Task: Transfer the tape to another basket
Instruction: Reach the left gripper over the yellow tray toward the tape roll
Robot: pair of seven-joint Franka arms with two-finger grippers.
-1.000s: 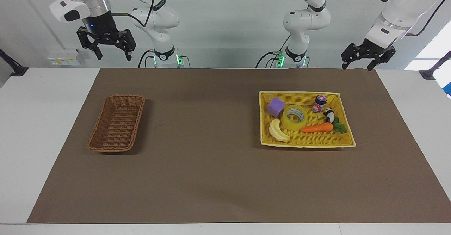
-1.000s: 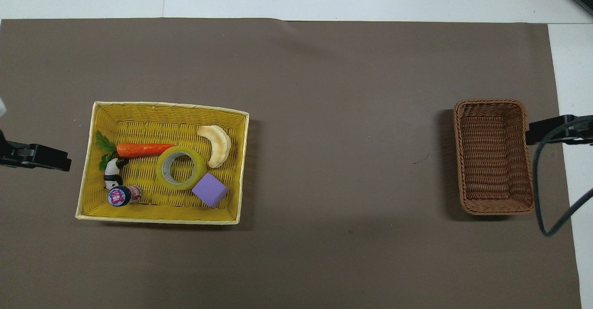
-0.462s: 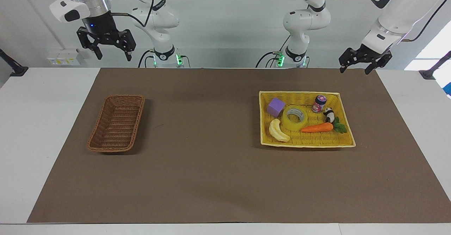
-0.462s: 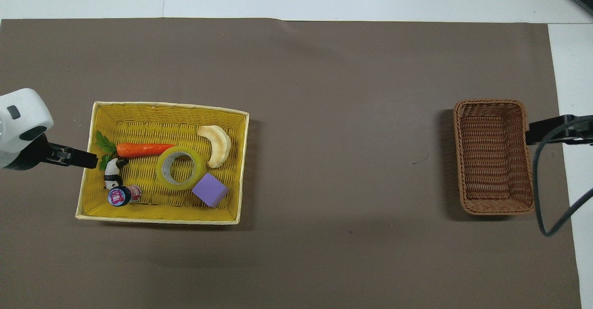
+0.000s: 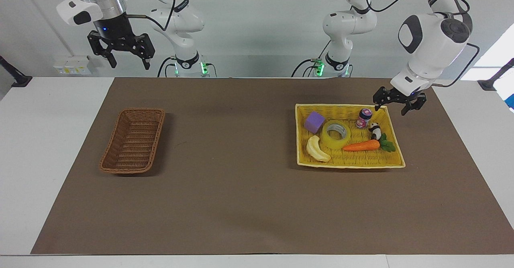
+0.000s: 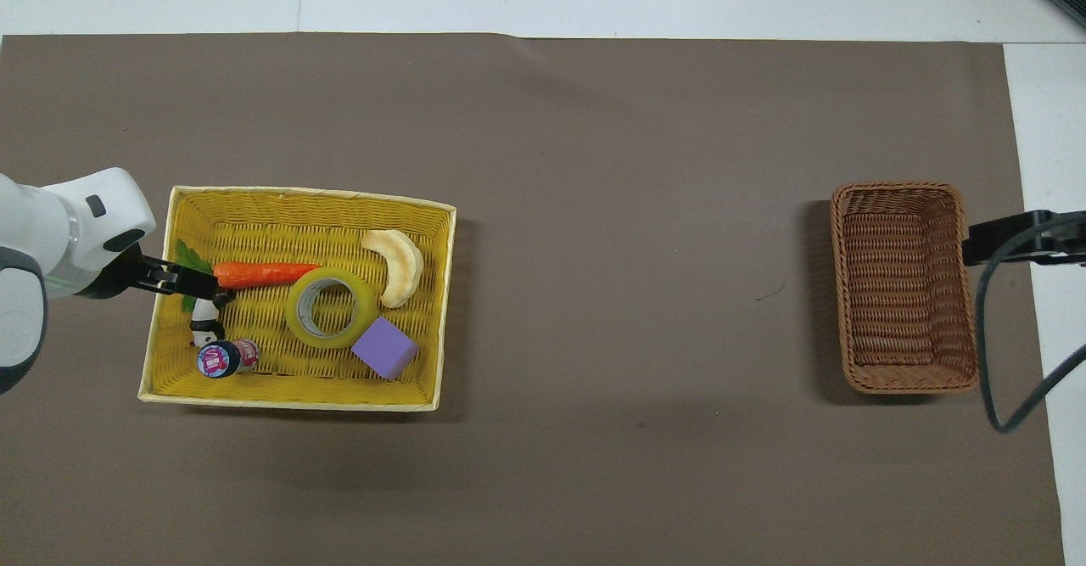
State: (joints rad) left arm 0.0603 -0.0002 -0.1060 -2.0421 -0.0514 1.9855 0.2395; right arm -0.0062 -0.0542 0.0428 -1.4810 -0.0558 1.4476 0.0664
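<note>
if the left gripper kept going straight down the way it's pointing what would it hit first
Probably the panda or the carrot's leafy end in the yellow tray; the left gripper hangs open above it. Depth is unclear.

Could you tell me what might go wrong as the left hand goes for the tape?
The tape lies in the yellow tray, hemmed in by the purple block, banana and carrot, so open fingers may knock them. The left hand, over the tray's edge, could clip the small jar or panda. The basket is across the table.
</note>
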